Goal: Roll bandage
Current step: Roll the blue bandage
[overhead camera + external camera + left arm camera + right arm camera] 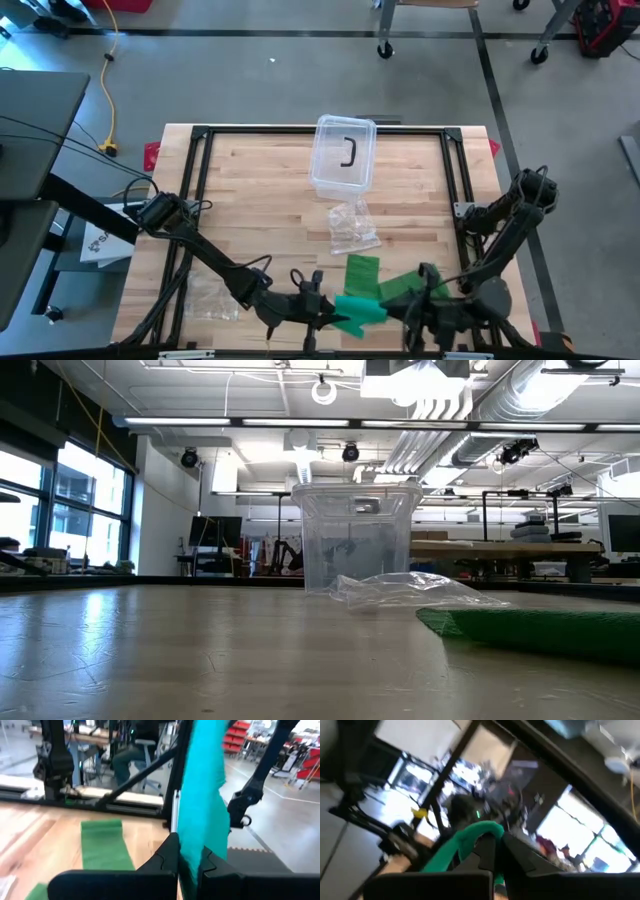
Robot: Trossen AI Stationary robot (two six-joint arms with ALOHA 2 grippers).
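Note:
A green bandage (362, 272) lies partly unrolled near the table's front edge. One flat end rests on the wood, and it shows in the low view as a green strip (540, 628). A separate teal bandage is in both grippers. My left gripper (333, 318) is shut on the teal bandage's bright bunched part (360, 308). From the right, my right gripper (408, 312) is shut on the same teal bandage. Neither gripper shows in the low view. My left gripper pinches the teal bandage between its two fingers (169, 856), coming about level from the table's left. The band (200, 815) stands up out of the fingers as a broad strip, lifted off the wood; the green bandage (102, 845) lies on the table beyond. My right gripper pinches a bunched, narrowed stretch of the teal bandage (470, 837) between its two fingers (487, 855), coming roughly level from the table's right. The teal band runs away from the fingers in a curve, clear of the table there.
A clear plastic container (343, 155) with a black piece inside stands at the far middle. A crumpled clear bag (352, 228) lies between it and the green bandage. Another clear bag (210, 295) lies near the left front. A black frame rail (260, 131) runs around the table.

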